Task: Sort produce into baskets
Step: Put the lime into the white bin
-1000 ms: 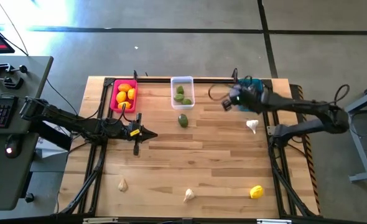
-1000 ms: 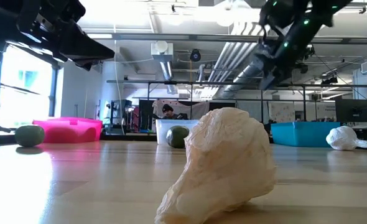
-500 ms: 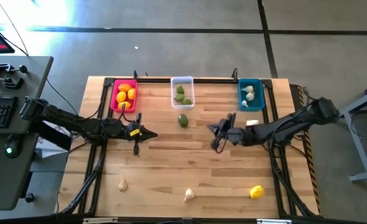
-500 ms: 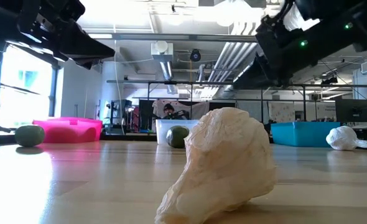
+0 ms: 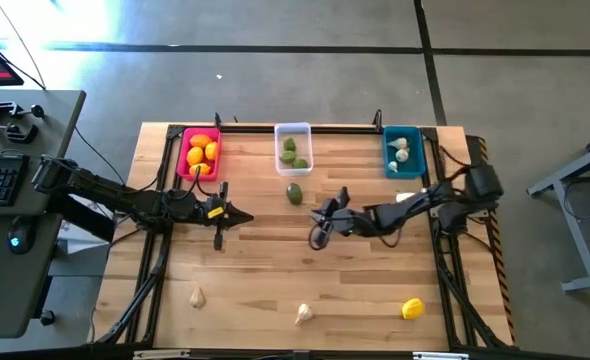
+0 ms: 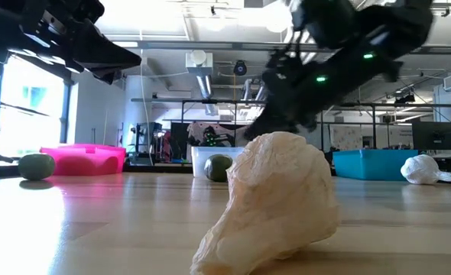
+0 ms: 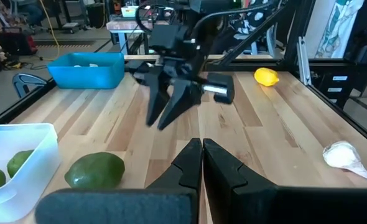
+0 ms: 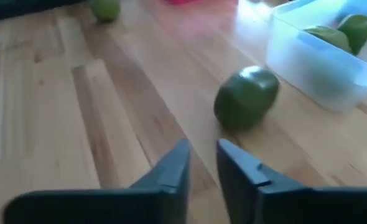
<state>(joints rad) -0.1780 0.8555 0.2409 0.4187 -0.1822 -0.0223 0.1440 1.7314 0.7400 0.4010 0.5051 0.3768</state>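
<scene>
Three baskets stand along the far edge: pink [image 5: 199, 152] with yellow and orange fruits, clear [image 5: 293, 147] with green ones, teal [image 5: 402, 150] with garlic bulbs. A loose green fruit [image 5: 294, 193] lies on the table just in front of the clear basket and also shows in the right wrist view [image 8: 246, 98]. My right gripper [image 5: 317, 228] hovers slightly open and empty just right of and nearer than it, fingers [image 8: 171, 168] pointing toward it. My left gripper [image 5: 243, 216] waits shut and empty at mid-left; it also shows in the left wrist view [image 7: 202, 152].
Garlic bulbs lie near the front edge [image 5: 197, 297] [image 5: 303, 313], and one lies by my right arm [image 5: 405, 199]. A yellow fruit [image 5: 411, 308] lies at the front right. Another green fruit [image 8: 106, 9] lies by the pink basket. A black frame borders the table.
My right gripper has gone from over the teal basket toward the table's left and near side, coming down to the middle of the table close to the loose green fruit. The left arm has kept still.
</scene>
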